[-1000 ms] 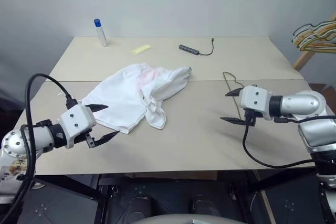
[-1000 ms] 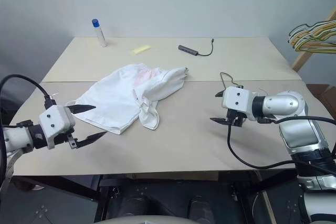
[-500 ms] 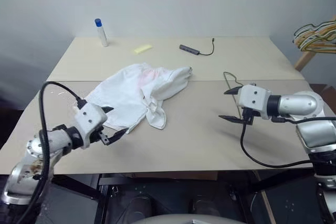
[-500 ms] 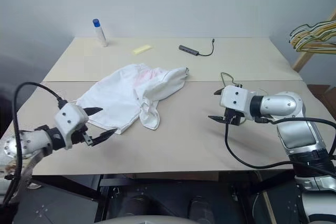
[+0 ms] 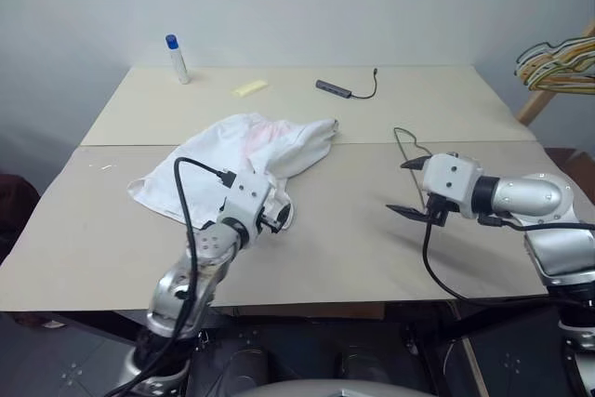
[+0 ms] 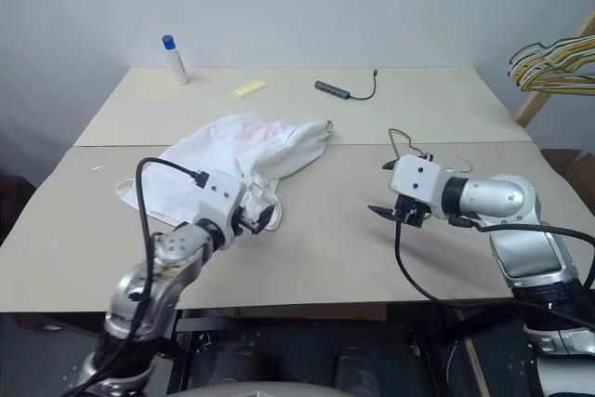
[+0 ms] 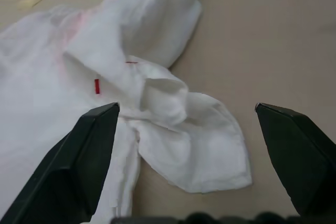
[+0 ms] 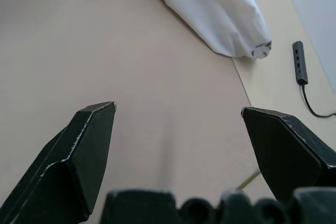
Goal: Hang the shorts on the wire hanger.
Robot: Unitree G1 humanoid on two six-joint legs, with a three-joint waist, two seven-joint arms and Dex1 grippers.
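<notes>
- Shorts (image 5: pixel 244 157): crumpled white heap on the tan table (image 5: pixel 372 248), left of centre, straddling the seam between the two tabletop panels. Faint pink blotch on the far part. Long axis runs diagonally, from the near-left corner toward the far-right end beside the seam.
- Left gripper (image 7: pixel 184 124): fingers spread wide, nothing between them. It sits low at the near edge of the cloth. In the left wrist view, a folded flap of the shorts lies directly ahead, centred between the two fingers.
- Right gripper (image 5: pixel 407 188): fingers also spread wide and empty, hovering over bare table well to the right of the shorts. The cloth's far-right end shows beyond it in the right wrist view.
- Wire hanger (image 5: pixel 409 148): thin wire lying on the table just behind the right gripper, partly hidden by it; exact lie hard to read.
- Judgement: left arm is clearly nearer the shorts, and a forward-and-down close should catch the flap. Right arm is nearer the hanger.
- Bunch of coloured hangers (image 5: pixel 558 58) at far right, not involved.
</notes>
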